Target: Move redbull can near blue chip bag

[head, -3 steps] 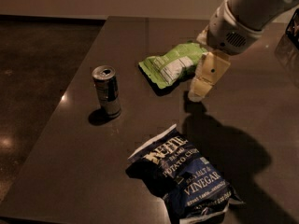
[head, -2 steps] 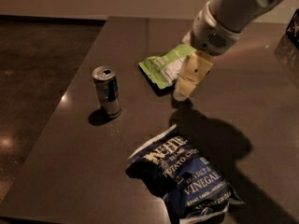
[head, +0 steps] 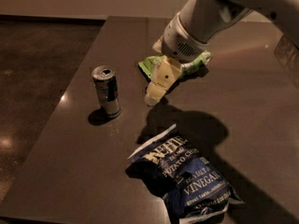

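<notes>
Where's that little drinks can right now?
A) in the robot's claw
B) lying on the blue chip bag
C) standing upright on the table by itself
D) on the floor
C: the redbull can stands upright on the table, with bare tabletop between it and the gripper, which hangs by the green bag.

cam: I get one view only | angle: high, looking down across the table (head: 65, 171) toward its far edge | range: near, it fills most of frame | gripper (head: 152, 97): mid-frame, right of the redbull can (head: 106, 91), arm (head: 210, 13) from top right
</notes>
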Robot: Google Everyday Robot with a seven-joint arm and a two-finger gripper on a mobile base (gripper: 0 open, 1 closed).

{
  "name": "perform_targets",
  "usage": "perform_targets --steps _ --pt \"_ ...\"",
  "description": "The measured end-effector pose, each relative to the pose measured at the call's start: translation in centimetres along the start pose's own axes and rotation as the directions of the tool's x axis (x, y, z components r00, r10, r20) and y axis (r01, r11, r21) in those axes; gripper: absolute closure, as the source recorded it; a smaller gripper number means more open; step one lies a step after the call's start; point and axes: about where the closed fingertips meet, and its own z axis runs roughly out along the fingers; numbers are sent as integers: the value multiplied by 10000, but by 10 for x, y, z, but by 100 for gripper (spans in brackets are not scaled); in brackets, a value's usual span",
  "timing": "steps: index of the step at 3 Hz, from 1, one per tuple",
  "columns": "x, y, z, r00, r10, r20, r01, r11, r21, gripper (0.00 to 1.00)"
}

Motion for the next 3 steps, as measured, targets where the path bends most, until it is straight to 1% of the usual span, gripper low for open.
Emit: perform_targets --steps 1,2,3 --pt "-26 6 25 9985 -356 425 370 9988 -328 0" --pt "-53 16 48 9940 -720 820 788 9935 -819 0" --pt "-76 27 62 9870 -1150 1119 1292 9833 -1284 0"
